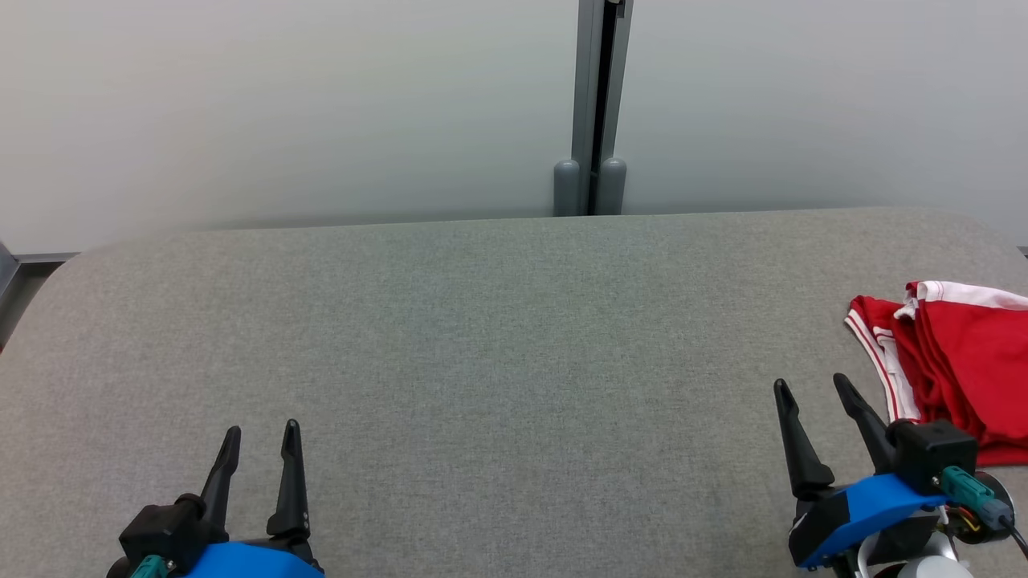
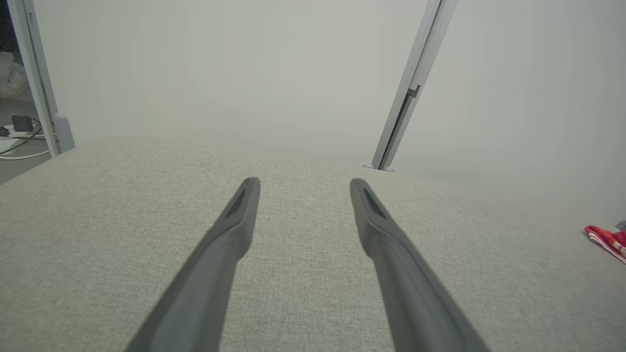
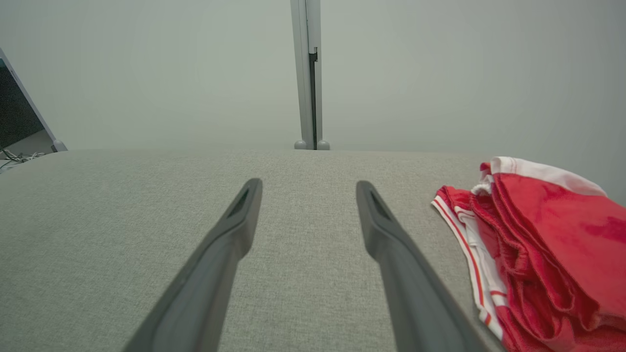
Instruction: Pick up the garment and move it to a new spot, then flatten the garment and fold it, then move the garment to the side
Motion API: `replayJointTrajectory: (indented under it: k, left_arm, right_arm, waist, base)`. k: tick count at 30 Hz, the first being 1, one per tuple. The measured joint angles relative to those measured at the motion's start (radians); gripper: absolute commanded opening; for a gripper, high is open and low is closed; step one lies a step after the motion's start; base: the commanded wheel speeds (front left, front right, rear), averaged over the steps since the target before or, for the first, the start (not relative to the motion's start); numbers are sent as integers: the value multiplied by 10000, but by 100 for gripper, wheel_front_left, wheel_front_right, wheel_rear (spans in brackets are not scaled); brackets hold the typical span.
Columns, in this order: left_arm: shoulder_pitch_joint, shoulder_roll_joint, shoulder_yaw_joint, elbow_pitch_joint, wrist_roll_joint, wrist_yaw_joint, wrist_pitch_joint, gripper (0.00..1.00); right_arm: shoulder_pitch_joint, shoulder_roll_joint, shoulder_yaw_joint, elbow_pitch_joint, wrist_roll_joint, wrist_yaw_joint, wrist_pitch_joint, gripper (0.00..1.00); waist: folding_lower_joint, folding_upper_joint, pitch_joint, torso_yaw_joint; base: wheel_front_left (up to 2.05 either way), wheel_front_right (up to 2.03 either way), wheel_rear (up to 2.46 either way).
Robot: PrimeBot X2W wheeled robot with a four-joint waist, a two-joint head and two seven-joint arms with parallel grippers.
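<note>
Fingers of my left gripper (image 1: 262, 428) and right gripper (image 1: 811, 382) stand apart, empty; the folded red cloth garment with white trim (image 1: 968, 361) lies just right of my right fingers (image 3: 391, 244); it looks light, limp, not slippery; I'd pinch its bunched striped edge nearest them.

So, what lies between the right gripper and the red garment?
Just a strip of bare grey fabric tabletop, as the right wrist view shows; the open right gripper and the red white-striped garment are apart.
</note>
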Motion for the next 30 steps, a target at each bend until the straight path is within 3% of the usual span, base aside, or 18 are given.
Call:
replayJointTrajectory:
  k: [15, 16, 23, 30]
  left_arm:
    - [-76, -23, 13, 173, 42, -96, -2, 100]
    - [-63, -33, 10, 207, 38, -98, 4, 0]
    - [343, -199, 6, 769, -58, -90, 92, 0]
    - [356, -301, 148, 744, -1162, -92, 449, 0]
  right_arm:
    - [38, 71, 25, 59, 33, 0, -13, 100]
    - [44, 75, 29, 94, 46, 0, -13, 0]
    - [272, 117, 19, 757, 84, 0, 33, 0]
    - [288, 128, -63, 844, 1432, 0, 192, 0]
  waist:
    - [1, 0, 67, -23]
    - [1, 0, 68, -22]
    - [1, 0, 69, -23]
    - [1, 0, 73, -21]
  base:
    - [0, 0, 0]
    - [0, 0, 0]
    - [0, 0, 0]
    - [0, 0, 0]
